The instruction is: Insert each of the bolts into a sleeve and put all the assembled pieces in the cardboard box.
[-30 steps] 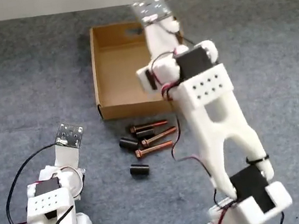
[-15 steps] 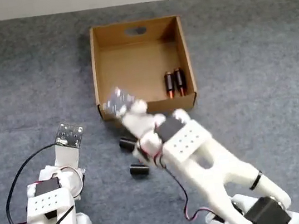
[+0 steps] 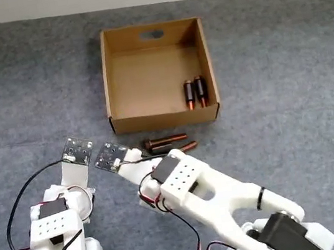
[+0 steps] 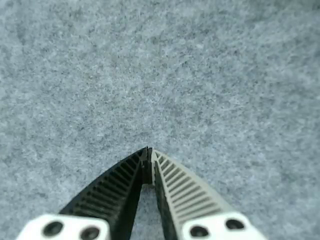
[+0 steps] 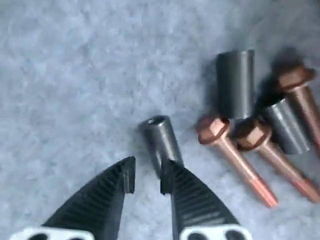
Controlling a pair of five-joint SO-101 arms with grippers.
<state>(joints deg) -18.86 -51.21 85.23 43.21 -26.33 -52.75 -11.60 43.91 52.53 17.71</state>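
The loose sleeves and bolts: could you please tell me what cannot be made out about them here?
High view: the right arm covers the lone sleeve.
Right wrist view: the farthest bolt runs off the edge.
Right wrist view: a finger of the right gripper hides that sleeve's near end.

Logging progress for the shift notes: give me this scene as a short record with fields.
box: cardboard, open top, on grey carpet
in box: two assembled pieces, side by side near one corner
loose on carpet: three bolts, three sleeves
grouping: two sleeves among the bolts, lone sleeve apart
right claw: open, tips at the lone sleeve's end, not closed on it
left claw: shut, over bare carpet
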